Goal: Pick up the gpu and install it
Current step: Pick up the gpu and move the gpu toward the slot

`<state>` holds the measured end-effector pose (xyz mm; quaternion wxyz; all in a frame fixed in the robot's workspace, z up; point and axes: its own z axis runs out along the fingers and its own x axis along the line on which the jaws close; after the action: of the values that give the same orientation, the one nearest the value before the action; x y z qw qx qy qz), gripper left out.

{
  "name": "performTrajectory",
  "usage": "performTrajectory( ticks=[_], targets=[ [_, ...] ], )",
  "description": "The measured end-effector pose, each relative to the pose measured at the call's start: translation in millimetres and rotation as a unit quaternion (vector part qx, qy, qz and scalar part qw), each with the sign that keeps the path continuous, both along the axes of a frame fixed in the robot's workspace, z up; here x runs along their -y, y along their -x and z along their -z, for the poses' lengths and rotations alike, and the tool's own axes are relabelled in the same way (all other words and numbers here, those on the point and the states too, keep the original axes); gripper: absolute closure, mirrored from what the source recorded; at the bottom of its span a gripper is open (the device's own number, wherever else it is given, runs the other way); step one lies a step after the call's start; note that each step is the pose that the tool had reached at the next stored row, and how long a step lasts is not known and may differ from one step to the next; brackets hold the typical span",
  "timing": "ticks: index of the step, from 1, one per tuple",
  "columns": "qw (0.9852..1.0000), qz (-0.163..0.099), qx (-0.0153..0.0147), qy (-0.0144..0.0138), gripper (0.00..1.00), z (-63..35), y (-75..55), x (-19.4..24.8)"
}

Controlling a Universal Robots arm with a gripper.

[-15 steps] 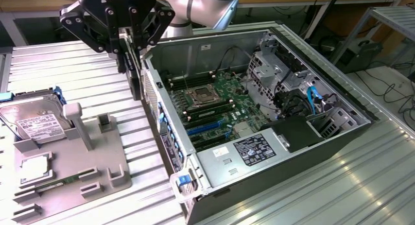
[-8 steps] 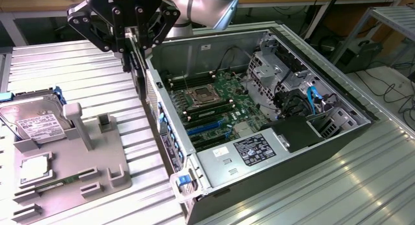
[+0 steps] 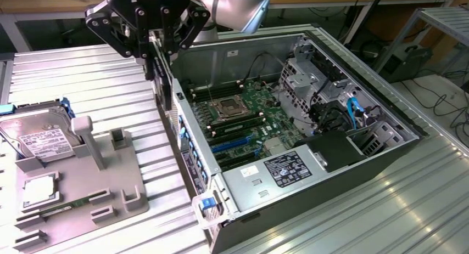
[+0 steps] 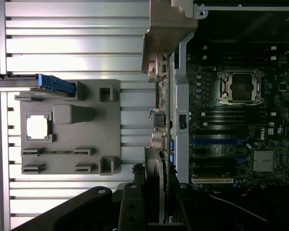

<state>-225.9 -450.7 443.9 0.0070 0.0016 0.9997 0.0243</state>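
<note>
Jaws of the one gripper pinched one gpu, which hung upright just beside the wall of one open computer case, on the exterior view's left. One grey holder tray nearby carried one hard drive, one processor chip and one memory stick.

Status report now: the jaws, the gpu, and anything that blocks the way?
Gripper, jaws shut on the gpu. It hangs upright over the computer case wall, not yet seated. Only that wall is close below it.
</note>
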Motion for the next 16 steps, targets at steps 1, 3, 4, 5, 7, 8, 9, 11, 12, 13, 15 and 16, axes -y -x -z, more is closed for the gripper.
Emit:
performTrajectory(
  ticks=[1,3,4,5,7,8,9,11,12,13,15,16],
  targets=[
    [1.0,0.0,0.0,0.0,0.72,0.0,-1.1,0.0],
    [1.0,0.0,0.0,0.0,0.72,0.0,-3.3,0.0],
    [1.0,0.0,0.0,0.0,0.72,0.0,-4.5,0.0],
    [1.0,0.0,0.0,0.0,0.72,0.0,-5.6,0.0],
    [1.0,0.0,0.0,0.0,0.72,0.1,-7.9,0.0],
    [1.0,0.0,0.0,0.0,0.72,0.1,-9.0,0.0],
    [1.0,0.0,0.0,0.0,0.72,0.1,-9.8,0.0],
    [1.0,0.0,0.0,0.0,0.72,0.1,-11.7,0.0],
    [1.0,0.0,0.0,0.0,0.72,0.2,-12.6,0.0],
    [1.0,0.0,0.0,0.0,0.72,0.2,-13.4,0.0],
    [1.0,0.0,0.0001,-0.0001,0.72,0.3,-14.7,0.0],
    [1.0,0.0,0.0,0.0,0.72,0.3,-15.3,0.0]
  ],
)
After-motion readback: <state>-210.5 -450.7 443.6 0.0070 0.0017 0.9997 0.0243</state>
